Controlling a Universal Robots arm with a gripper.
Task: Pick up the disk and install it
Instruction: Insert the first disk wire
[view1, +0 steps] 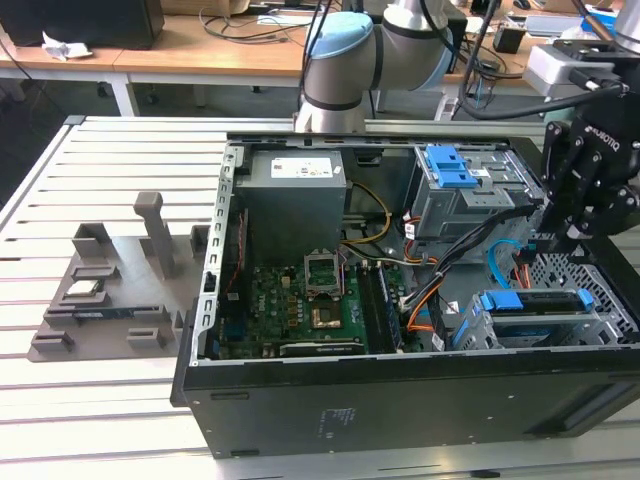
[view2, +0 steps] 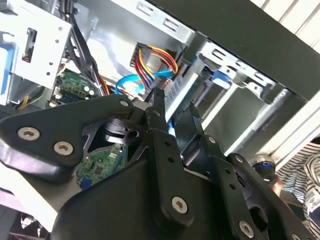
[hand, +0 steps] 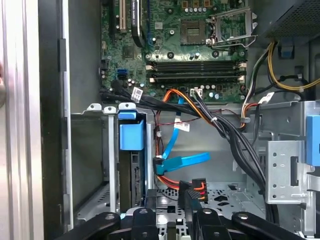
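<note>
Blue-framed, the disk (hand: 131, 165) sits slotted in the drive cage (hand: 95, 165), so installation looks nearly done. The end effector (view2: 172, 117) hovers just above, fingers narrow and empty.

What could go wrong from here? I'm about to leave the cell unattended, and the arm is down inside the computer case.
1. Snagging: the loose blue cable and the connector with coloured wires lie close to the gripper. Any arm movement could catch or tug them.
2. Seating: the disk sits in the drive cage, but the pictures do not show whether it is fully home, so it may be left loose.
</note>
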